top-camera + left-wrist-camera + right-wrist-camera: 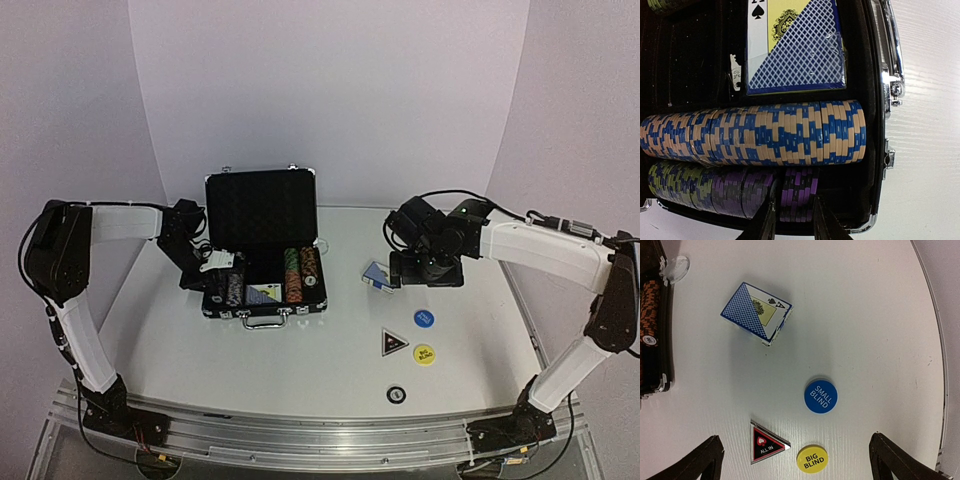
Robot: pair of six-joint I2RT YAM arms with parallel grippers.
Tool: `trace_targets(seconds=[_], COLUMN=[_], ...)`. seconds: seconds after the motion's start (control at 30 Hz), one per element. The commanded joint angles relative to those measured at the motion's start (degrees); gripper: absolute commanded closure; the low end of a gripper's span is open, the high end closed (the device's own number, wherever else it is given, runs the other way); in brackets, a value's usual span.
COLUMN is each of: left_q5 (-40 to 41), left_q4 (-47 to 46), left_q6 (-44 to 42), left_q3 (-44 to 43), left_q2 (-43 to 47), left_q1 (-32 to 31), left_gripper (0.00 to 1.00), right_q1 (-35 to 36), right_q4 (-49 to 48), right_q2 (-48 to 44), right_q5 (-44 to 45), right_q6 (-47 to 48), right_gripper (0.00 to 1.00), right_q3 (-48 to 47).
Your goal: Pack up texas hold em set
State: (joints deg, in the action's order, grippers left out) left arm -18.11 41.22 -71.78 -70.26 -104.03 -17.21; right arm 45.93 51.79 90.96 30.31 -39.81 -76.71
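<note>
The black silver-trimmed case stands open on the table's left half. It holds a blue card deck, a blue-and-tan chip row and a green-and-purple chip row. My left gripper is over the case's left end. Its jaws stand narrowly apart on either side of a short purple chip stack, with a thin dark gap on the left. My right gripper hangs wide open and empty above the table. Below it lie a second blue deck, the blue button, the yellow button and the black triangular marker.
A small black-and-white disc lies near the table's front edge. A clear round disc sits beside the case's right end. The case's latches and metal rim border the chip slots, and its raised lid stands at the back.
</note>
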Motion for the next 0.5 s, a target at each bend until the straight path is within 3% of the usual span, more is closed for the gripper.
trace_targets(seconds=[0.0, 0.3, 0.47], left_q5=[-1.0, -5.3, -6.5], left_q4=[1.8, 12.2, 13.7], left_q6=[0.4, -2.0, -0.8], left_q3=[-3.6, -7.9, -9.1], left_q2=[1.5, 3.1, 4.1], left_q1=[0.1, 0.2, 0.3], left_gripper=[0.74, 0.77, 0.7], right_q1=[0.1, 0.1, 0.1], right_q4=[0.8, 0.8, 0.8], right_q2=[0.4, -0.6, -0.8], right_q5=[-0.8, -0.7, -0.9], right_q6=[0.8, 1.5, 1.6], right_gripper=[0.02, 0.02, 0.02], right_q3=[-1.8, -1.0, -0.5])
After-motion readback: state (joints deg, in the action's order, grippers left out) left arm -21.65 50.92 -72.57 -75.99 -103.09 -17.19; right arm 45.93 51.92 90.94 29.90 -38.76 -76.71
